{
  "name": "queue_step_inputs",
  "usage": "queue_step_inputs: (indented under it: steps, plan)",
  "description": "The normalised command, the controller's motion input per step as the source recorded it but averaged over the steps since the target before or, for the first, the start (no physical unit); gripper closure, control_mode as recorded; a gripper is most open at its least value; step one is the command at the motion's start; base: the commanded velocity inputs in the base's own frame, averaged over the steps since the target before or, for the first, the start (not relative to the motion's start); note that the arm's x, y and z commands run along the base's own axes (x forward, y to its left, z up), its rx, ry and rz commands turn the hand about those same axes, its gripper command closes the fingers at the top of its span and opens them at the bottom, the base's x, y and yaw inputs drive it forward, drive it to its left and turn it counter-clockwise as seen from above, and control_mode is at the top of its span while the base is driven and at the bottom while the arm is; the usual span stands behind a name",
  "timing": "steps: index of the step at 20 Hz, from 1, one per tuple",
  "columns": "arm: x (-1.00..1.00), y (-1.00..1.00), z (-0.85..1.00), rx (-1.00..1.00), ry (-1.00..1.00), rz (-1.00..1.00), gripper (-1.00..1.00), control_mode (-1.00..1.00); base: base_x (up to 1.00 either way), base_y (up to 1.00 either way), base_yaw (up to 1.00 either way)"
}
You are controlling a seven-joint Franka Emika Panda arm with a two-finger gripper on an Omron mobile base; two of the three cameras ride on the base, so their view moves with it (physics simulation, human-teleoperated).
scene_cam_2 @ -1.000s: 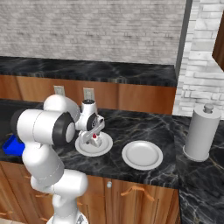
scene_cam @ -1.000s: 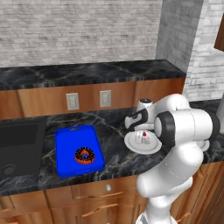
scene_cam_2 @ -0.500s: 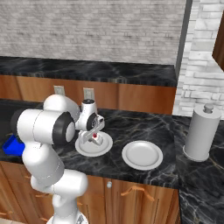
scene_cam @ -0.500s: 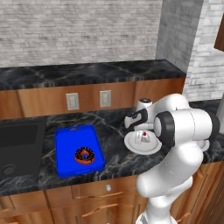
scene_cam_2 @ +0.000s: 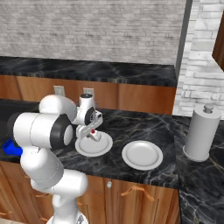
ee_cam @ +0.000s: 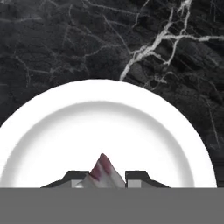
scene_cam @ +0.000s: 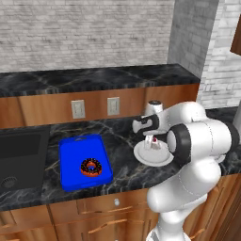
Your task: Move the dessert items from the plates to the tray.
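Note:
A small white cake piece with a red cherry [ee_cam: 103,171] sits low over the middle of a white plate [ee_cam: 52,131], and my gripper [ee_cam: 104,178] is shut on it, one dark fingertip at each side. In the left base view the gripper [scene_cam: 152,139] stands over that plate [scene_cam: 151,158], holding the cake piece [scene_cam: 153,142]. The chocolate ring donut [scene_cam: 91,167] lies on the blue tray [scene_cam: 75,146], to the left of the plate. From the right base view the gripper [scene_cam_2: 92,130] is above the left plate [scene_cam_2: 93,147], and a second plate [scene_cam_2: 142,154] lies bare to its right.
A dark sink basin [scene_cam: 19,155] lies left of the tray. A grey canister [scene_cam_2: 201,131] stands on the counter at the right, by the brick wall. Two wall outlets [scene_cam: 94,108] sit on the wooden backsplash. A corner of the tray [scene_cam_2: 11,148] peeks out behind my arm.
The jaws have closed from wide open onto the cake piece. The arm has barely moved over the plate, and the donut lies where it was on the tray.

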Motion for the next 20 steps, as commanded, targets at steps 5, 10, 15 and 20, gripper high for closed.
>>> queue_step_inputs:
  steps: [5, 10, 15, 20]
  plan:
    - [0.0, 0.67, 0.66, 0.0, 0.1, 0.07, 1.0, -1.0, 0.0, 0.0, 0.0]
    - [0.02, 0.76, 0.46, 0.0, 0.18, 0.13, 1.0, -1.0, 0.0, 0.0, 0.0]
    - [0.09, 0.66, 0.08, 0.0, 0.07, 0.14, 1.0, -1.0, 0.0, 0.0, 0.0]
    - [-0.09, 0.74, -0.2, -0.02, -0.06, 0.06, 1.0, -1.0, 0.0, 0.0, 0.0]
